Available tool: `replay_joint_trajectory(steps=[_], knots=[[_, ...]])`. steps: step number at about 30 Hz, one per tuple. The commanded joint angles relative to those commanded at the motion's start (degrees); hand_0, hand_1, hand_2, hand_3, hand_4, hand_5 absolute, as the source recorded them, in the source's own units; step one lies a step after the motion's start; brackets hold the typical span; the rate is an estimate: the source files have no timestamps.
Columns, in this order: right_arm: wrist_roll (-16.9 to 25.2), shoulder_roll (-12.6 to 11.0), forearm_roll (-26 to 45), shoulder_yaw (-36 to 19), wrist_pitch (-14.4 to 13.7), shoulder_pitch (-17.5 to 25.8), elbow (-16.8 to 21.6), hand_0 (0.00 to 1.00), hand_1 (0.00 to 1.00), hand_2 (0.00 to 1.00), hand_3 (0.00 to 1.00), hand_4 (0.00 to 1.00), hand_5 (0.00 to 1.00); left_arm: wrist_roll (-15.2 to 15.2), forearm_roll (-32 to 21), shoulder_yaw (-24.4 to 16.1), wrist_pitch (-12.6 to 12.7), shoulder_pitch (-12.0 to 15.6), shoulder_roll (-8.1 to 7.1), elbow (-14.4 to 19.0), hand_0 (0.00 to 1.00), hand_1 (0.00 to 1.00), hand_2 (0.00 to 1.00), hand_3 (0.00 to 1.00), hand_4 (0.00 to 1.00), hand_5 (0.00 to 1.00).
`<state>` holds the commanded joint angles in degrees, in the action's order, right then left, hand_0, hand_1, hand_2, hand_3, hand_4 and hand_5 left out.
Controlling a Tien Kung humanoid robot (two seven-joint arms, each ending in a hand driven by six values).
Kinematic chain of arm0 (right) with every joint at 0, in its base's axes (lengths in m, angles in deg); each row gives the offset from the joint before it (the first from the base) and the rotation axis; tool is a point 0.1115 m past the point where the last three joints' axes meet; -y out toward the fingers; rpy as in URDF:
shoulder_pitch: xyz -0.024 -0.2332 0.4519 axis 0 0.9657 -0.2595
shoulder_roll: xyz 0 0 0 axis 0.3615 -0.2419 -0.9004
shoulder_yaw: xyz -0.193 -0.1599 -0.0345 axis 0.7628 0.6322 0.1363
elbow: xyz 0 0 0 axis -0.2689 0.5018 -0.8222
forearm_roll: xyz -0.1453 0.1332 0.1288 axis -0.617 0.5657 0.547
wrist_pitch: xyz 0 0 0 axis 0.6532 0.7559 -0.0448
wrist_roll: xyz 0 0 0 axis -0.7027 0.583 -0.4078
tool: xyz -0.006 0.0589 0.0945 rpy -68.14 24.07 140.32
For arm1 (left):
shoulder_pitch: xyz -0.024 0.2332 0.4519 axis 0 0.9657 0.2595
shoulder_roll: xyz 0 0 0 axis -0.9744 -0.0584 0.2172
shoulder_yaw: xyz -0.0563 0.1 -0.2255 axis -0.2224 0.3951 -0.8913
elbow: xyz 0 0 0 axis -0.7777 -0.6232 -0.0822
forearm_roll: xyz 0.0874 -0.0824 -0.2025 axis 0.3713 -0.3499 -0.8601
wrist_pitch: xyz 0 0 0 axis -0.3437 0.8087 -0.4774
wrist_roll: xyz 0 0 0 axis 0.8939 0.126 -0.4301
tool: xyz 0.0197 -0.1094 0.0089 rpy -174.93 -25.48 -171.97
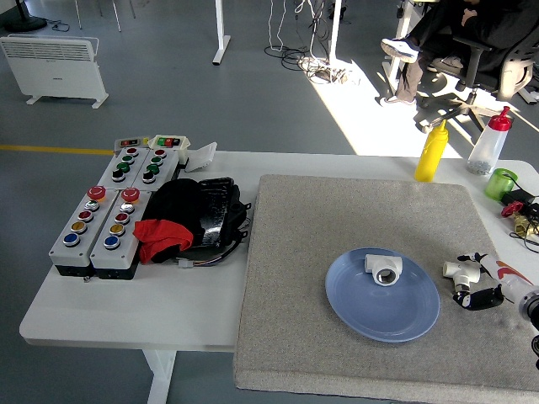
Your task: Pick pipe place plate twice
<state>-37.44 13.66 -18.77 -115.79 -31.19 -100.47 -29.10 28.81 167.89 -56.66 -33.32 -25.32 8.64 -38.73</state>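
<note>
A blue plate (404,316) lies on the grey mat, with one white T-shaped pipe fitting (384,268) resting on its far part. A second white pipe fitting (458,271) lies on the mat just right of the plate. My right hand (474,279) reaches in from the right edge. Its black fingers (477,298) are spread above and below this fitting's right end, close around it. The fitting still rests on the mat, and I cannot tell whether the fingers touch it. My left arm is out of view.
The grey mat (337,219) covers the table's right half. A yellow bottle (432,151), a red-capped bottle (489,143) and a green cup (500,183) stand at the back right. Button boxes (105,219) and a black and red bundle (189,219) sit on the left. A person sits far back.
</note>
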Motion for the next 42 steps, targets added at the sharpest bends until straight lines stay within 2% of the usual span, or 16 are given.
replay_joint_trajectory(steps=[4,5,10,11,16,17,22,23,28,30,42], knots=[[-0.1,0.2,-0.3,0.6,0.0,-0.4,-0.4,0.928,0.858,0.947,0.875,0.801,0.324,0.0,-0.1,0.1,0.0,0.0,0.00,0.0,0.679,0.672,0.700,0.636,0.339,0.998],[-0.1,0.3,-0.4,0.9,-0.1,-0.6,-0.7,0.844,0.815,0.910,0.857,0.796,0.318,-0.1,-0.1,0.1,0.0,0.0,0.00,0.0,0.679,0.672,0.700,0.635,0.339,0.998],[0.8,0.6,-1.0,1.6,-2.0,-0.9,-1.9,0.844,0.815,0.910,0.857,0.796,0.318,-0.2,-0.1,0.2,0.0,-0.1,0.00,0.0,0.679,0.672,0.700,0.635,0.339,0.998],[0.9,0.6,-1.0,1.6,-2.3,-0.9,-2.0,0.650,0.668,0.716,0.753,0.720,0.229,-0.2,-0.1,0.2,0.0,-0.1,0.00,0.0,0.679,0.672,0.700,0.636,0.339,0.998],[0.4,0.5,-1.2,1.5,-2.2,-0.8,-2.6,0.650,0.668,0.716,0.753,0.720,0.229,-0.1,-0.2,0.3,0.0,-0.1,0.00,0.0,0.679,0.672,0.700,0.636,0.339,0.998],[0.2,0.5,-0.9,1.3,-2.3,-0.7,-2.7,0.447,0.530,0.598,0.685,0.579,0.104,-0.1,-0.3,0.3,0.0,-0.2,0.00,0.0,0.679,0.670,0.700,0.636,0.338,0.998],[-0.3,0.4,-0.3,0.6,-2.3,-0.5,-2.9,0.447,0.530,0.598,0.685,0.579,0.104,-0.1,-0.5,0.4,0.1,-0.3,0.00,0.0,0.679,0.670,0.700,0.636,0.338,0.998],[-0.3,0.3,-0.3,0.5,-2.4,-0.5,-2.9,0.336,0.438,0.561,0.648,0.532,0.097,-0.1,-0.5,0.4,0.1,-0.3,0.00,0.0,0.679,0.671,0.700,0.636,0.338,0.998],[0.0,0.2,-0.3,-0.1,-2.9,-0.3,-2.7,0.336,0.438,0.561,0.648,0.532,0.097,-0.1,-0.7,0.6,0.1,-0.3,0.00,0.0,0.679,0.671,0.700,0.636,0.338,0.998],[0.3,0.1,-0.4,-0.4,-3.3,-0.2,-2.3,0.299,0.415,0.546,0.621,0.510,0.094,-0.1,-0.7,0.6,0.1,-0.4,0.00,0.0,0.679,0.671,0.700,0.636,0.339,0.998],[1.3,-0.9,-1.1,-2.0,-4.5,0.2,2.9,0.286,0.413,0.540,0.604,0.487,0.095,0.0,-0.8,0.6,0.1,-0.5,0.00,-0.1,0.679,0.671,0.700,0.636,0.339,0.998]])
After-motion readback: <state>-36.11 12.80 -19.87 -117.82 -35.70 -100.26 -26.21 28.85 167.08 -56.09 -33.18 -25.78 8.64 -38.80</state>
